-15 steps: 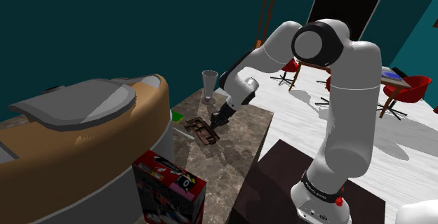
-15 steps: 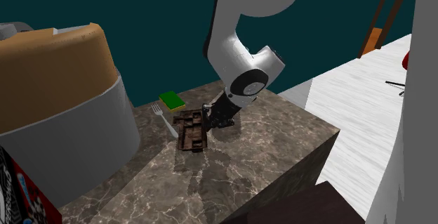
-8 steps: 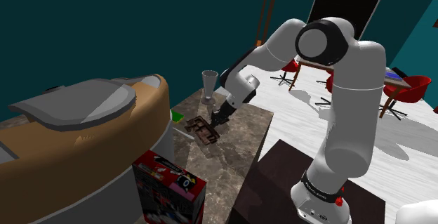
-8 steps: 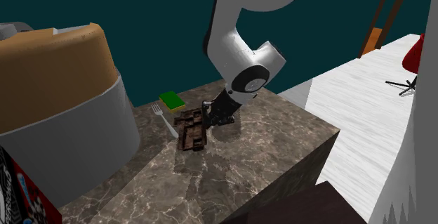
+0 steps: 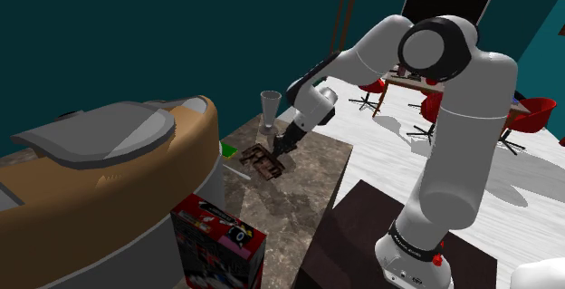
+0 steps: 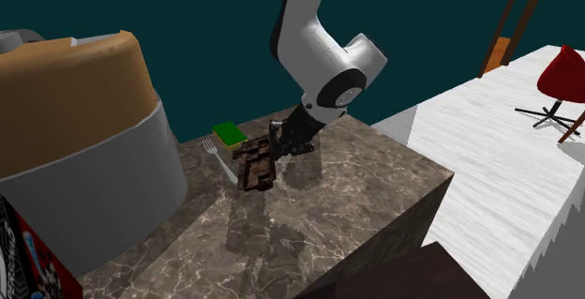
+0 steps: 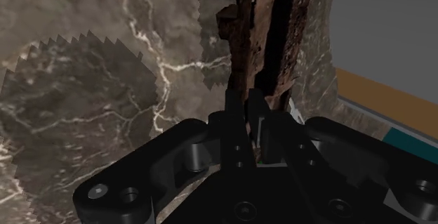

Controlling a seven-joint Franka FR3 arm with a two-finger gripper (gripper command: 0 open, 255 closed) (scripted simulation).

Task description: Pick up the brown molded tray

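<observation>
Hand (image 6: 277, 147) clamps the brown tray (image 6: 253, 168) by its edge — just above the marble counter (image 6: 361, 203).

Far end of brown tray (image 7: 249, 26) beyond the wrist view's edge; base of red box (image 5: 217, 242) below shoulder view's edge.

I see a brown stone table (image 6: 309, 222) with white lines in it. A green sponge (image 6: 229, 134) lies by the wall, with a fork (image 6: 221, 161) just beside it. A grey cup (image 5: 270, 108) stands at the table's far end. A red box (image 5: 217, 242) stands near me, next to a big brown and grey pot (image 5: 109, 187). Red chairs (image 5: 530, 115) sit far off on the white floor (image 6: 487, 185).
</observation>
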